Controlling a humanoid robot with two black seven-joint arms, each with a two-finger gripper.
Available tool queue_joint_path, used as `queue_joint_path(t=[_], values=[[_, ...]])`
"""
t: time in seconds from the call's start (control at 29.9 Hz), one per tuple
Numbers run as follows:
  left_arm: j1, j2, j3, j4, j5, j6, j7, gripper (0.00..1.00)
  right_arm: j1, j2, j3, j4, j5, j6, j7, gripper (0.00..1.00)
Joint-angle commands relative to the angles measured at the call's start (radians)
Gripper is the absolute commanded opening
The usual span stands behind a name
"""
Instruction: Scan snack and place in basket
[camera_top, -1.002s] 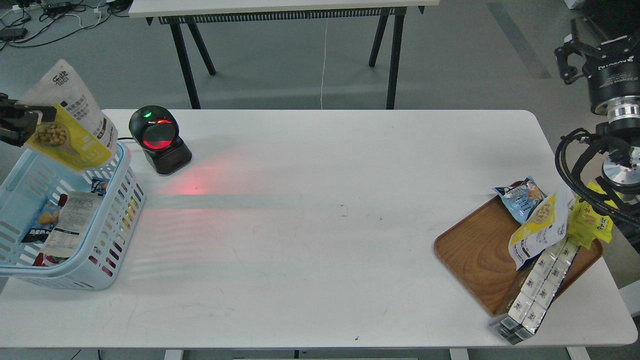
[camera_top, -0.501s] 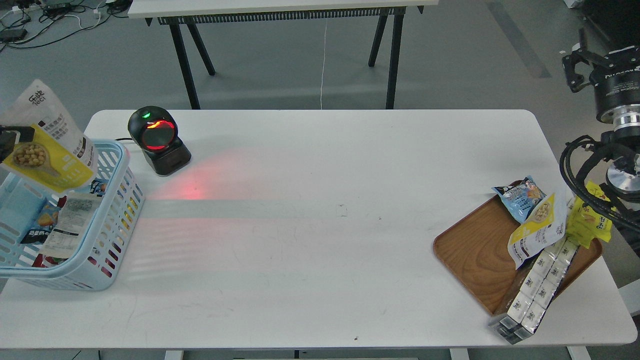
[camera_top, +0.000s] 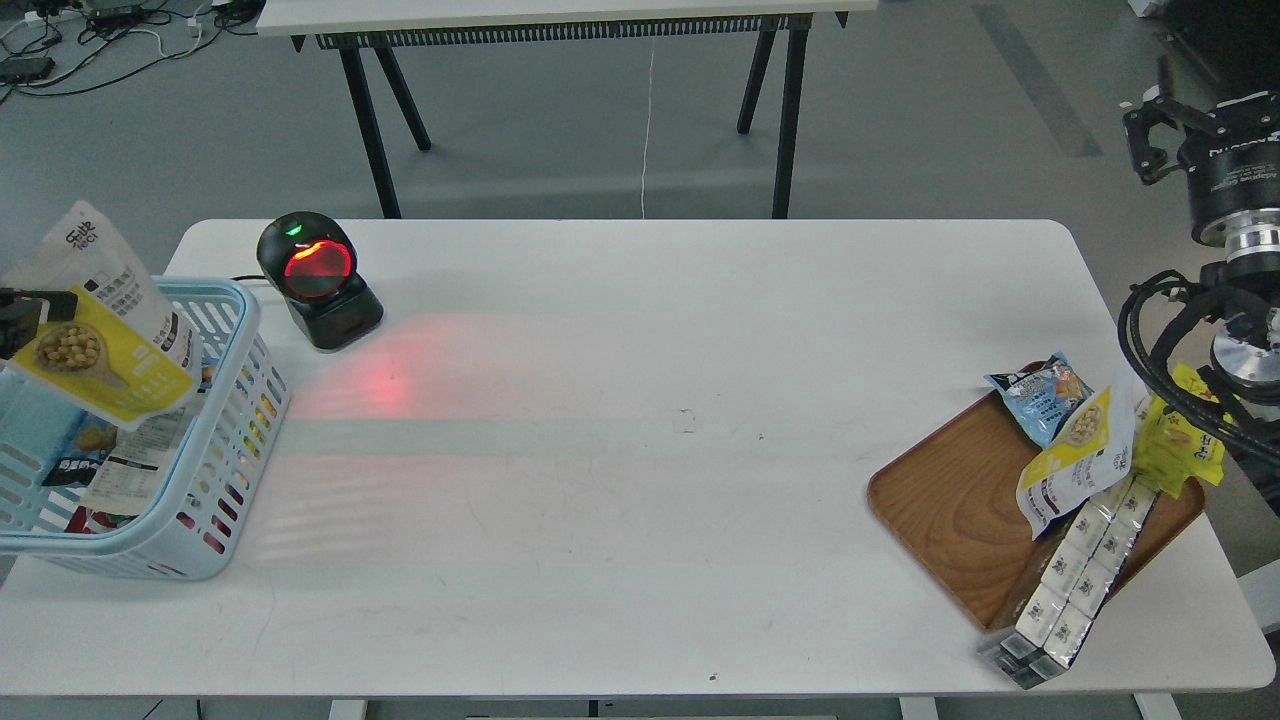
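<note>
The snack, a white and yellow pouch with a picture of tan beans, hangs tilted over the far end of the light blue basket. Its lower edge is below the basket's rim. My left gripper is at the view's left edge, mostly cut off, and is shut on the pouch's left side. My right gripper is raised at the far right beyond the table, open and empty. The basket holds several packets and a paper slip.
A black barcode scanner glows red beside the basket and casts red light on the white table. A brown wooden tray at the right holds another bean pouch, a pale blue packet, a yellow pack and white cartons.
My left gripper has carried the pouch left and down, from above the basket's rim into its mouth. My right arm shifted slightly right, then stayed still.
</note>
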Motion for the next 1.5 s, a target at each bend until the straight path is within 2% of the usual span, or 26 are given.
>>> queue_joint_path(t=[0.0,0.2,0.43,0.5,0.57,0.6,0.67,0.7,0.77,1.17,1.47], values=[[0.000,-0.005,0.000,0.000,-0.005,0.000,0.000,0.03,0.000,-0.001,0.002,0.001,0.000,0.000,0.000,0.99],[0.000,-0.005,0.000,-0.002,-0.011,0.000,0.000,0.11,0.000,-0.001,0.002,0.001,0.000,0.000,0.000,0.99],[-0.001,-0.007,-0.002,-0.003,-0.023,0.000,0.000,0.15,0.000,-0.001,0.002,0.001,0.000,0.000,0.000,0.99],[-0.001,-0.008,-0.011,-0.002,-0.031,0.000,0.000,0.20,0.002,-0.003,0.002,0.001,0.000,0.000,0.000,0.99],[-0.017,-0.016,-0.020,0.001,-0.077,0.000,0.000,0.28,0.002,-0.003,0.002,0.001,0.000,0.000,0.000,0.99],[-0.017,-0.019,-0.035,0.006,-0.126,0.000,0.000,0.37,0.002,-0.003,0.000,0.003,0.000,0.000,0.000,0.99],[-0.015,-0.036,-0.093,0.046,-0.269,0.000,0.000,0.74,0.002,-0.003,0.000,0.004,0.000,0.000,0.000,0.99],[-0.015,-0.054,-0.112,0.067,-0.340,0.000,0.000,0.86,0.002,-0.003,0.000,0.004,0.000,0.000,0.000,0.99],[-0.015,-0.100,-0.135,0.110,-0.460,0.000,0.000,0.97,0.003,-0.004,0.000,0.006,0.000,0.000,0.000,0.99],[-0.024,-0.384,-0.290,0.366,-0.949,0.000,0.000,0.99,0.075,-0.041,0.000,-0.025,-0.003,0.000,0.000,0.99],[-0.026,-0.704,-0.348,0.763,-1.351,0.000,0.000,0.99,0.130,-0.047,0.006,-0.026,-0.003,0.000,0.000,0.99]])
